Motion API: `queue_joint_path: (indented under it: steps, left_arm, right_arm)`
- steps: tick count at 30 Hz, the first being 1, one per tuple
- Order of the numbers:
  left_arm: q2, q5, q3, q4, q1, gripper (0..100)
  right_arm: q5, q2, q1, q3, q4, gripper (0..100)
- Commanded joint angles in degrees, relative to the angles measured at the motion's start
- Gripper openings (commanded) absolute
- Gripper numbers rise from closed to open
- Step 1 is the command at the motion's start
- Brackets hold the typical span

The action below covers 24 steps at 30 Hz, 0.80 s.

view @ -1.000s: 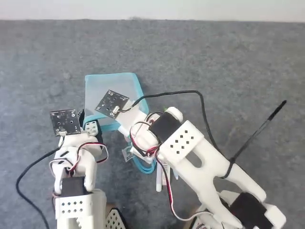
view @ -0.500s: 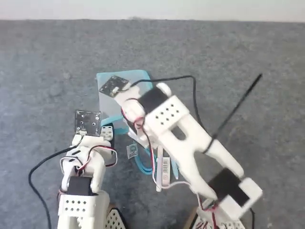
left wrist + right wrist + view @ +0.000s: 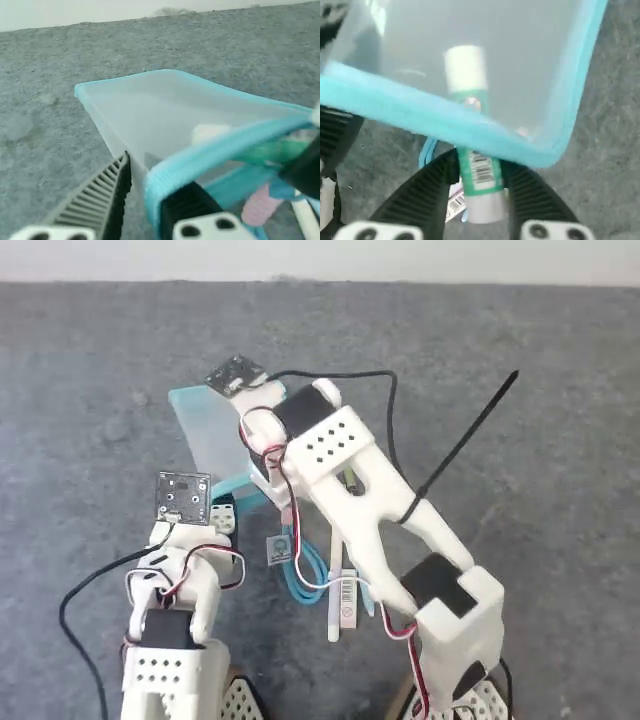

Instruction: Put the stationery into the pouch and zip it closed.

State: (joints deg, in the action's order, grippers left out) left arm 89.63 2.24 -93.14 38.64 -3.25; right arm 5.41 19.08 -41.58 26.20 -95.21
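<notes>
The pouch (image 3: pixel 205 430), clear with a blue rim, stands tilted on the grey table (image 3: pixel 520 340) between the two arms, and nearest to the arm bases a white pen (image 3: pixel 343 598) lies flat beside a blue cord (image 3: pixel 297 585). A bit farther, the left gripper (image 3: pixel 145 175) is closed on the blue rim at the pouch's mouth. Past it, the right gripper (image 3: pixel 480 160) opens around a green glue stick (image 3: pixel 481 185), whose white cap seems to be inside the pouch, seen through the clear wall.

Grey table (image 3: pixel 540 340) with white pen (image 3: pixel 339 612)
</notes>
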Motion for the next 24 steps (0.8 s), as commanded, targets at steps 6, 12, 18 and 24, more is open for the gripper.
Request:
queue_joint_path:
  steps: [6,12,18,24]
  left_arm:
    - [0.7,-1.1,0.6,-0.7,1.1,1]
    - [0.7,-1.1,0.6,-0.7,1.1,1]
    - [0.7,-1.0,0.9,-0.7,1.0,1]
    - [0.7,-0.7,2.2,-0.8,1.0,1]
  right_arm:
    - [-0.4,-14.3,2.6,4.8,0.4,24.8]
    - [-0.1,-25.9,2.5,-3.7,0.2,24.9]
    - [3.6,-37.8,4.7,-20.7,2.4,24.9]
    - [6.0,-45.8,4.4,-43.8,11.1,24.6]
